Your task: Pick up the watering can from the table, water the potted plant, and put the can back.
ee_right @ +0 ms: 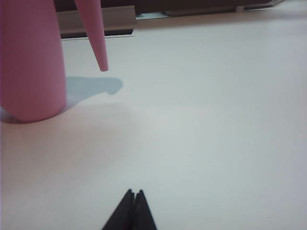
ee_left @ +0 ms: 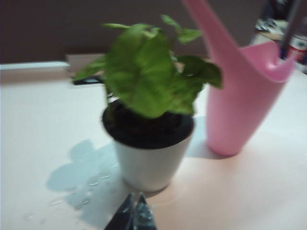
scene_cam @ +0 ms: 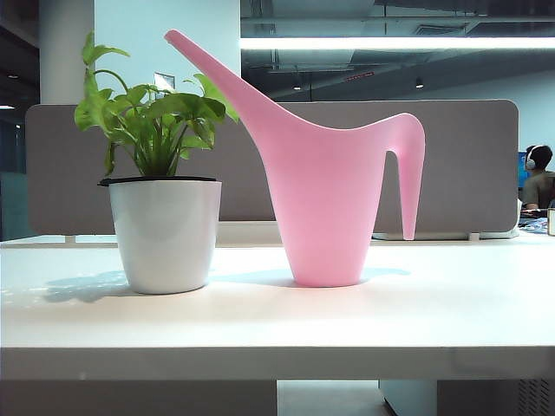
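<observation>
The pink watering can (scene_cam: 325, 204) stands upright on the white table (scene_cam: 277, 321), its spout reaching over the potted plant (scene_cam: 160, 208) to its left. The left wrist view, blurred, shows the plant (ee_left: 148, 120) close ahead and the can (ee_left: 240, 96) behind it. My left gripper (ee_left: 135, 197) is shut and empty, just short of the pot. In the right wrist view the can's body (ee_right: 29, 62) and handle tip (ee_right: 98, 48) stand off to one side. My right gripper (ee_right: 134, 192) is shut and empty over bare table. Neither gripper shows in the exterior view.
Water drops (ee_left: 91, 184) lie on the table beside the pot. A grey partition (scene_cam: 451, 165) runs along the table's far edge. A person (scene_cam: 538, 178) sits behind it at the far right. A bottle (ee_left: 300, 45) stands past the can.
</observation>
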Controlling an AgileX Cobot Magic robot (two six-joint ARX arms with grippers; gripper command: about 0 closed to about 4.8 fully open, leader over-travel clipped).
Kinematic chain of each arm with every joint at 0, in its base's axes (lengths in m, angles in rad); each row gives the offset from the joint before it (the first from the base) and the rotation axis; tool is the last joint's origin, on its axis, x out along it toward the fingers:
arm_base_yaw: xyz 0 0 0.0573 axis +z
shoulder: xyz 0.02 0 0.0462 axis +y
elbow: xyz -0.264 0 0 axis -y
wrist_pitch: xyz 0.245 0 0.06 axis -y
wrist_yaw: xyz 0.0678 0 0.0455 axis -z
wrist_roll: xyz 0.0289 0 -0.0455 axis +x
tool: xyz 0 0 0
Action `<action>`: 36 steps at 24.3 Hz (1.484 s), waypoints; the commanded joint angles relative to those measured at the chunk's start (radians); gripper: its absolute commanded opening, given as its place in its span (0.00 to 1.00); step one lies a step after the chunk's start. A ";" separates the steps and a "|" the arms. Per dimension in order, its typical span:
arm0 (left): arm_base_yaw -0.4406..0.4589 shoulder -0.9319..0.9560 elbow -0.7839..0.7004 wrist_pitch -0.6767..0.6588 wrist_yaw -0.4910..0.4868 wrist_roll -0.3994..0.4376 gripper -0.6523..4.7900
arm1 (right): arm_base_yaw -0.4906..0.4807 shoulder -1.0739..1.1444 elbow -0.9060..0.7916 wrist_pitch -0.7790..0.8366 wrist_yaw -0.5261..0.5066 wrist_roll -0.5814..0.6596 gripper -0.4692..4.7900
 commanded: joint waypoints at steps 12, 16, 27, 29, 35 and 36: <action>-0.010 -0.328 -0.367 0.097 -0.341 -0.073 0.13 | 0.001 -0.001 -0.007 0.011 0.002 -0.003 0.08; -0.084 -0.328 -0.367 0.023 -0.496 -0.073 0.13 | 0.002 -0.001 -0.007 0.011 0.002 -0.003 0.08; -0.131 -0.328 -0.367 -0.015 -0.531 -0.073 0.13 | 0.002 -0.001 -0.007 0.011 0.002 -0.003 0.08; -0.131 -0.328 -0.367 -0.015 -0.531 -0.073 0.13 | 0.002 -0.001 -0.007 0.011 0.002 -0.003 0.08; -0.131 -0.328 -0.367 -0.015 -0.531 -0.073 0.13 | 0.002 -0.001 -0.007 0.011 0.002 -0.003 0.08; -0.131 -0.328 -0.367 -0.015 -0.531 -0.073 0.13 | 0.002 -0.001 -0.007 0.011 0.002 -0.003 0.08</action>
